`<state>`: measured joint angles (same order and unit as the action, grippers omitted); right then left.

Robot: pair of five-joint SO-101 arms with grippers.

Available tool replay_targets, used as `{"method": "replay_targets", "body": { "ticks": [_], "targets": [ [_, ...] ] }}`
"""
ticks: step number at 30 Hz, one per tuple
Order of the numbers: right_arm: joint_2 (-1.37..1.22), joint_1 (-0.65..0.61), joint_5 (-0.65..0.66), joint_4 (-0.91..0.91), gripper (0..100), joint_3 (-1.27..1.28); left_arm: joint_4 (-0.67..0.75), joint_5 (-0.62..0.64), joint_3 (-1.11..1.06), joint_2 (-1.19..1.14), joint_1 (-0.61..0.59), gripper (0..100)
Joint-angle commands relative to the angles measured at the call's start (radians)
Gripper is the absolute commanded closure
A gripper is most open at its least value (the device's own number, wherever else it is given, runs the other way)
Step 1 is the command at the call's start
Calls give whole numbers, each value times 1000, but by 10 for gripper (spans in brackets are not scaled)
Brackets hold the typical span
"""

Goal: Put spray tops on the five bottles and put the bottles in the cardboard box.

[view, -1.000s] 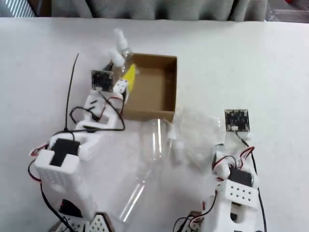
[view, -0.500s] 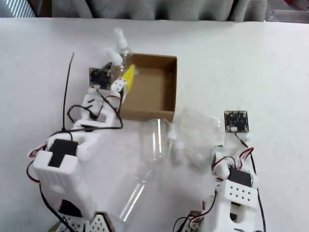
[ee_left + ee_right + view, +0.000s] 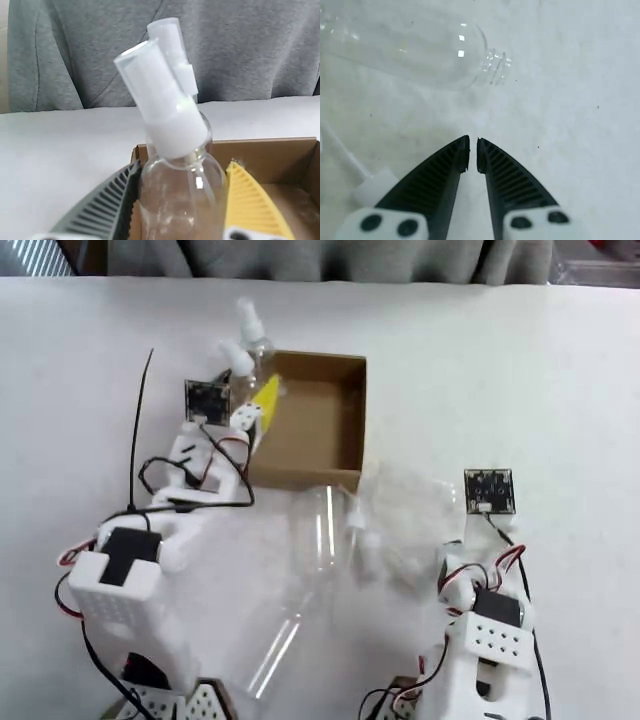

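Grips, in the left gripper (image 3: 183, 167), a clear plastic bottle with a white spray top (image 3: 175, 190), tilted at the 10 o'clock corner of the open brown cardboard box (image 3: 300, 476). Just past it at 12 o'clock, a second white-topped clear bottle (image 3: 247, 312). Holds nothing in the right gripper (image 3: 473, 148), jaws a sliver apart, at the box's 5 o'clock. Just beyond its tips, on its side, a clear capless plastic bottle (image 3: 410, 50).

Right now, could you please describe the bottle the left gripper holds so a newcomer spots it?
Find the cardboard box on the table. At its left wall, the left gripper clamps a clear bottle between grey and yellow fingers. Unlike the bare-necked bottle lying flat nearby, it wears a white spray top.
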<state>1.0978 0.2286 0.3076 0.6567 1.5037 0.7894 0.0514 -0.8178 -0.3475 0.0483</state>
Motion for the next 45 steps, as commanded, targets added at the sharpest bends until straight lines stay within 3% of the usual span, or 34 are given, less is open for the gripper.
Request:
{"method": "replay_targets", "body": {
  "ticks": [1, 5, 19, 25, 29, 34, 45],
  "targets": [
    [18, 5, 11, -19, 983, -11, -12, -2, 25, 7, -10, 658],
    [18, 5, 11, -19, 983, -11, -32, -2, 25, 7, -10, 583],
    [18, 5, 11, -45, 983, -9, -89, 38, -100, 193, -10, 597],
    [16, 4, 11, -45, 983, -8, -390, 38, -110, 344, -12, 609],
    [16, 4, 11, -45, 983, -8, -689, 31, -112, 487, -12, 648],
    [16, 4, 11, -45, 983, -8, -1054, -143, -104, 693, -16, 717],
    [16, 4, 11, -45, 983, -8, -1511, -181, -104, 1010, -10, 917]
  ]
}}
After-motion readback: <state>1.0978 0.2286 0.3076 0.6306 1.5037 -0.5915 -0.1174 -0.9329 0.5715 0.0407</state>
